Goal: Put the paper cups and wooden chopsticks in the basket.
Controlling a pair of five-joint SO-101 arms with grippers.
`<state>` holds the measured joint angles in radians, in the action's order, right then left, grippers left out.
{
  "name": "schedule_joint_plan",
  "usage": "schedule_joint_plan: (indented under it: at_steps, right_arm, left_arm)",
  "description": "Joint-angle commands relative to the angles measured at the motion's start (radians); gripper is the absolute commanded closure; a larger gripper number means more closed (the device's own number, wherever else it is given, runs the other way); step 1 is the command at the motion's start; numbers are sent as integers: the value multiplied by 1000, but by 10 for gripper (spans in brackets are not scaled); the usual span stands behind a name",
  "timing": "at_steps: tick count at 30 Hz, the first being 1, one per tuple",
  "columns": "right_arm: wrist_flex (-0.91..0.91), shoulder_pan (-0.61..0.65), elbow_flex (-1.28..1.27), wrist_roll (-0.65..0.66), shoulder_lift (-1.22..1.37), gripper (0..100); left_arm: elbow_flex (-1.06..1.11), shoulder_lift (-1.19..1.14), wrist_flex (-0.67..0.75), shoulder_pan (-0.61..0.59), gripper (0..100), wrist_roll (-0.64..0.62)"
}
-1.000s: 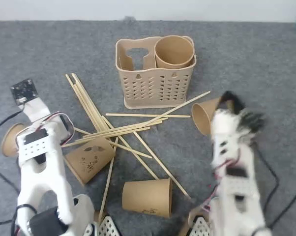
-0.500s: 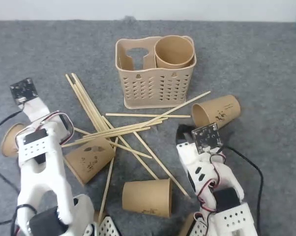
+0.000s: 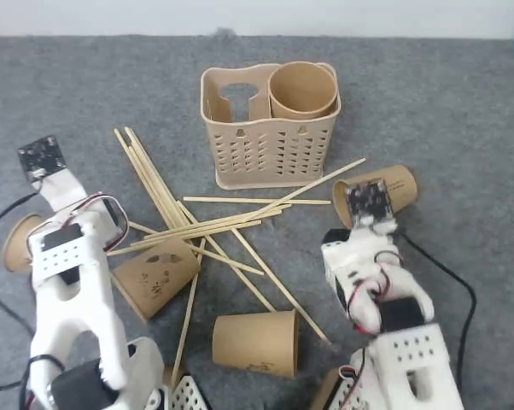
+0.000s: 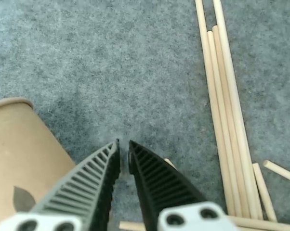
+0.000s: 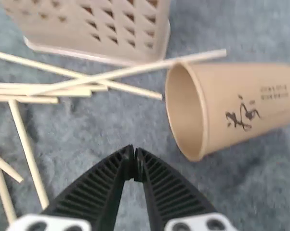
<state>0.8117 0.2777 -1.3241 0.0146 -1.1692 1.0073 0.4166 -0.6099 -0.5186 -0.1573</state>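
Grey felt desk (image 3: 462, 102): your right gripper (image 5: 134, 154), jaws pressed together, empty, sits six o'clock of the tipped brown paper cup (image 5: 231, 108); unopened, they'd shove it away.

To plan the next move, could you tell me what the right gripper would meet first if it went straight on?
Probably bare carpet beside the lying paper cup; the right gripper points down at it, though depth is unclear.

Setting: robotics test bench
A grey felt-covered table (image 3: 462, 111) is backed by a pale wall (image 3: 240, 17); a left arm (image 3: 69, 290) and right arm (image 3: 411, 359) with exposed wiring (image 3: 364, 301) are stationed on it.
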Motion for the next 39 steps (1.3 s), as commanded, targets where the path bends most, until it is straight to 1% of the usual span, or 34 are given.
schedule_joint_plan:
  at_steps: [1,3,5,9,11,15,19,21,23,27,30,36,37,39]
  right_arm:
    - [-45,-16,129,-34,188,991]
    - [-128,-21,138,-34,278,991]
    - [-249,-42,137,-31,371,991]
    - [-452,-105,157,-17,585,990]
    - [-501,-137,198,11,699,991]
    - [-555,-242,324,14,874,991]
    - [-601,-343,402,6,932,991]
    - [-625,-383,427,-38,932,991]
    - [-668,-410,454,-75,937,991]
    - [-791,-449,516,-86,960,991]
    - [-809,-472,628,-89,1029,991]
    - [-808,-489,905,-92,1320,991]
    - [-800,-487,930,-92,1339,991]
    - [-725,-479,961,-94,1330,991]
  left_arm:
    - [-5,-2,23,6,970,0]
    - [-5,-3,23,6,970,0]
    - [-5,-3,23,6,970,0]
    - [-5,-3,23,6,970,0]
    - [-5,-3,23,6,970,0]
    - [-5,-3,23,6,970,0]
    - [-5,-3,23,6,970,0]
    - [-5,-3,25,8,970,0]
    - [-5,-3,25,9,970,0]
    - [-5,-3,26,11,970,0]
    - [-5,-3,26,11,970,0]
    - [-7,-3,26,9,970,0]
    - [-7,-3,28,9,970,0]
    - [-7,-3,28,11,970,0]
